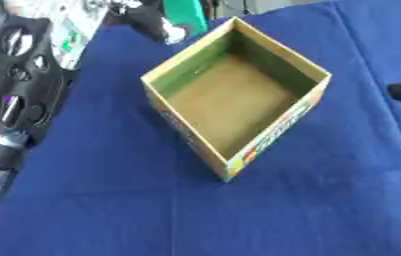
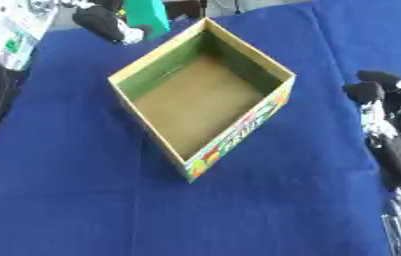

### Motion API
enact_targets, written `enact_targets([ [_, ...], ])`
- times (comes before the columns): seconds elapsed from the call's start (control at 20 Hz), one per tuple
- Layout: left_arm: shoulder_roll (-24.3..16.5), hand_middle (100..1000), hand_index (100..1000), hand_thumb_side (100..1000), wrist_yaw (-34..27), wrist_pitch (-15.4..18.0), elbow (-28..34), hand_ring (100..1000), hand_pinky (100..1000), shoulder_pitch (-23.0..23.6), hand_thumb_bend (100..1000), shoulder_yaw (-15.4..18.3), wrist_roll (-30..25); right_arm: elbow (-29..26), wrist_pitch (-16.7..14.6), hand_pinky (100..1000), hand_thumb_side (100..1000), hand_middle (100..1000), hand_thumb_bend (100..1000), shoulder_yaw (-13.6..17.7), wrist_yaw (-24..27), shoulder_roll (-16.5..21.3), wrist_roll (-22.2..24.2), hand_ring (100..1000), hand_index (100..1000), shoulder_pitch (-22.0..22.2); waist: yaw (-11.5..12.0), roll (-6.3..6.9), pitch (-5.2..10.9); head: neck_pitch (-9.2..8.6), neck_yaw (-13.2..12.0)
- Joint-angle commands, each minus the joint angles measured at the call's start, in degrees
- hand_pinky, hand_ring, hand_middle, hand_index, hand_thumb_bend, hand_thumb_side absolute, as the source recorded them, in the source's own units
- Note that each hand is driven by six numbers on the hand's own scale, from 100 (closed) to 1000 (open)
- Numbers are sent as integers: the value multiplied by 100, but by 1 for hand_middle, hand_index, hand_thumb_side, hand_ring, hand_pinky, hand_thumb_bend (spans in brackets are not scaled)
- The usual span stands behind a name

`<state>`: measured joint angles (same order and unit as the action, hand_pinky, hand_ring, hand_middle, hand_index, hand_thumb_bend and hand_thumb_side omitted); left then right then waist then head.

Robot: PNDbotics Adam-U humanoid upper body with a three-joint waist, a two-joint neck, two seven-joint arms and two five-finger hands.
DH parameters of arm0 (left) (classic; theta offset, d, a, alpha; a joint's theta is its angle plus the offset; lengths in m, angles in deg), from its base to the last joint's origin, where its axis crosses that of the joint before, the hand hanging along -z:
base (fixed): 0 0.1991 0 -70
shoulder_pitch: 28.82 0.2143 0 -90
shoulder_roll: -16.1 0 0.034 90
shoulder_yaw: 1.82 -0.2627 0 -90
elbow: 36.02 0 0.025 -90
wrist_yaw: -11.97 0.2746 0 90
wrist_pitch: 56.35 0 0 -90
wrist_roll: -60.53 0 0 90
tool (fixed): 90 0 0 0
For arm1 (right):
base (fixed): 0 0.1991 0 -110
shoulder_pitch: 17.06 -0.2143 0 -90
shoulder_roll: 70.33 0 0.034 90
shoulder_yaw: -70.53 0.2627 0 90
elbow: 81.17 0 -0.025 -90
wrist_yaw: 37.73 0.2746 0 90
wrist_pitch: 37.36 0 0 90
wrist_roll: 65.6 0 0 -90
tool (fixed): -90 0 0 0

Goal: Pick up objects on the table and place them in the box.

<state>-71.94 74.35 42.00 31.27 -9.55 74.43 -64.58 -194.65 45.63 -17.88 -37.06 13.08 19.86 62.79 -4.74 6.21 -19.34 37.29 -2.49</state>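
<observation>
At the centre of the frame, an open box (image 1: 238, 95) is set cornerwise on a blue cloth (image 1: 107, 200). Its brown floor is bare; nothing has been placed in it yet.

At the upper left, the left hand (image 2: 107, 22) is seen to the left of the box's far corner, with a green object (image 2: 147, 15) just beside it. That object is held, though the fingers are blurred and cut by the frame edge. The left arm (image 1: 11, 90) is seen along the left edge.

At the right edge, the right hand (image 2: 387, 125) is shown with fingers fairly straight and pointing left. Nothing is held in it.

No other loose object can be made out on the cloth, so the green object is judged to be the 1 thing in hand, and the task is judged to be near its start.

2 risks are judged from here. If the green object is carried in low, the box's far-left wall may be struck and the light box pushed or tipped. If it is released early, above the rim, it may land on the cloth instead. A knock from the right hand could also turn the box.
</observation>
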Motion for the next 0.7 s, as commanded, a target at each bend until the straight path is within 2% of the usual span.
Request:
enact_targets([
  [0.05,104,355,498,607,263,29,-80,406,364,-195,100,93,190,-112,1,791,524,565,100,-26,66,32,47,719,735,-65,-19,-30,93,-107,-57],
  [0.35,406,357,503,596,893,73,-592,412,368,-286,100,119,601,-112,11,792,525,565,100,-62,89,-2,100,720,736,-109,-134,-28,36,-143,-109],
  [0.7,537,368,522,607,1049,196,-823,431,382,-294,100,85,979,-112,32,793,524,565,100,-81,83,-23,132,721,736,-129,-163,-10,3,-124,-84],
])
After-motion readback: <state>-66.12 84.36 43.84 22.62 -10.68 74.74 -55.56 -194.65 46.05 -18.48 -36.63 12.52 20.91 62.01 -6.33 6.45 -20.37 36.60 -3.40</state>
